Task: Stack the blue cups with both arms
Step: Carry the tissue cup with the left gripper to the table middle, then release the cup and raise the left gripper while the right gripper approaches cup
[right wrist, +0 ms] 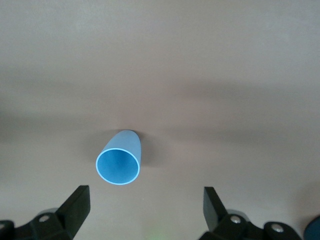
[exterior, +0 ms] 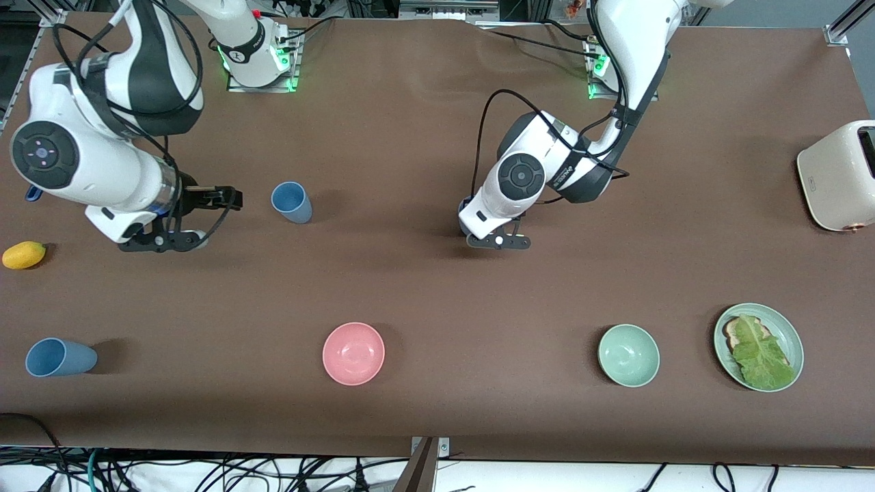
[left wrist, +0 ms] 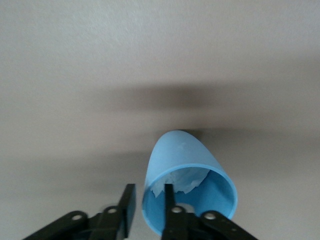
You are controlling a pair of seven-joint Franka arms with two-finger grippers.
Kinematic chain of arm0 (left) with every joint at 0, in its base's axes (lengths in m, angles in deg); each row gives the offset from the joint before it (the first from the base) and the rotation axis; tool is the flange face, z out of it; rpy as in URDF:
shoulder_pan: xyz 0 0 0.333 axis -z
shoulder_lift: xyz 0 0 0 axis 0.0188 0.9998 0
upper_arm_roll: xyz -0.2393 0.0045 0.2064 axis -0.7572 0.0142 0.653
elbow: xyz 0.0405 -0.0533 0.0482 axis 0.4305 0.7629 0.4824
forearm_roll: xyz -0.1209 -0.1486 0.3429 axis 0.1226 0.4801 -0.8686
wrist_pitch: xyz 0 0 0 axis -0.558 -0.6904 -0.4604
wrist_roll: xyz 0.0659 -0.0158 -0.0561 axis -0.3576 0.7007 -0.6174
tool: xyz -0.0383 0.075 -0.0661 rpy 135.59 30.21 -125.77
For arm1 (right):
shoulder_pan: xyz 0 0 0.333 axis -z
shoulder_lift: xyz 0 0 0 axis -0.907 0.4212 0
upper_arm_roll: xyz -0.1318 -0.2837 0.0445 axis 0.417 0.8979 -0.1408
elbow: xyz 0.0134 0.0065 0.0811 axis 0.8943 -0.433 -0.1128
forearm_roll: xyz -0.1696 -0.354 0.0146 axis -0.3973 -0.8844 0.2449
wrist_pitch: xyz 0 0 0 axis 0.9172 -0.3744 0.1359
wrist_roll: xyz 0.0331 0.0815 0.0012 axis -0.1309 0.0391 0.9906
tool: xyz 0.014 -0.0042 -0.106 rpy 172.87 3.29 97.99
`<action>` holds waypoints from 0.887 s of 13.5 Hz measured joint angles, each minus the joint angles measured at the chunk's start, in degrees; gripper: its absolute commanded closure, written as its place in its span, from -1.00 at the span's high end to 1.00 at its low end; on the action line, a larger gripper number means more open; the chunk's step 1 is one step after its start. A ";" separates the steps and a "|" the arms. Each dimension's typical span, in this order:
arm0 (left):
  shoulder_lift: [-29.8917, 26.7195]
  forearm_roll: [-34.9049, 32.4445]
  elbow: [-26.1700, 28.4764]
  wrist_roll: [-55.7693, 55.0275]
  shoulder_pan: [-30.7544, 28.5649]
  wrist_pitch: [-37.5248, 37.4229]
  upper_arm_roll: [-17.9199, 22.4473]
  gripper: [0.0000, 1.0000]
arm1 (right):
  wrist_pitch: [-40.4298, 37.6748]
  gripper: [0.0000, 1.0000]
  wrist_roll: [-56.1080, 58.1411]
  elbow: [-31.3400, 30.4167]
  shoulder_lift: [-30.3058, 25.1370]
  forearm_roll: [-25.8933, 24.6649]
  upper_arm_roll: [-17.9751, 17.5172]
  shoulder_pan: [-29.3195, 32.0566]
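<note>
A grey-blue cup stands upright toward the right arm's end of the table. My right gripper is beside it, well above it and a short way off. In the right wrist view the cup stands ahead of the gripper, whose fingers are wide apart and empty. My left gripper is low at mid-table over a brighter blue cup that is mostly hidden under the wrist. In the left wrist view the gripper straddles that cup's wall: one finger inside, one outside, with a small gap. A third blue cup sits near the front edge.
A pink bowl, a green bowl and a green plate with toast and lettuce line the front. A cream toaster stands at the left arm's end. A yellow fruit lies at the right arm's end.
</note>
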 measured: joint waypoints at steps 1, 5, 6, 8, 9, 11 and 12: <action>-0.55 0.00 -0.58 0.00 -0.16 -1.54 0.37 1.00 | 1.05 1.00 0.00 -1.17 -0.26 0.00 -0.11 0.00; -5.50 -2.40 -7.28 1.61 -4.77 -17.64 1.08 1.00 | 4.81 1.00 0.00 -6.61 -2.47 0.00 -0.11 0.05; -6.48 -3.75 -9.59 3.49 -6.42 -21.78 1.13 1.00 | 5.08 1.00 0.00 -7.29 -2.90 0.00 -0.11 0.05; -7.67 -5.62 -13.27 9.32 -9.99 -27.26 1.23 1.00 | 5.23 1.00 0.00 -7.88 -3.41 0.00 -0.11 0.05; -8.03 -5.86 -14.26 11.85 -11.77 -28.22 1.27 1.00 | 5.25 1.00 0.00 -8.14 -3.53 0.00 -0.11 0.05; -8.50 -5.96 -14.94 14.78 -14.79 -29.19 1.35 1.00 | 5.40 1.00 0.00 -8.69 -3.72 0.00 -0.11 0.05; -8.52 -5.97 -14.93 15.63 -15.86 -29.52 1.35 1.00 | 5.50 1.00 0.00 -8.96 -3.77 0.00 -0.11 0.05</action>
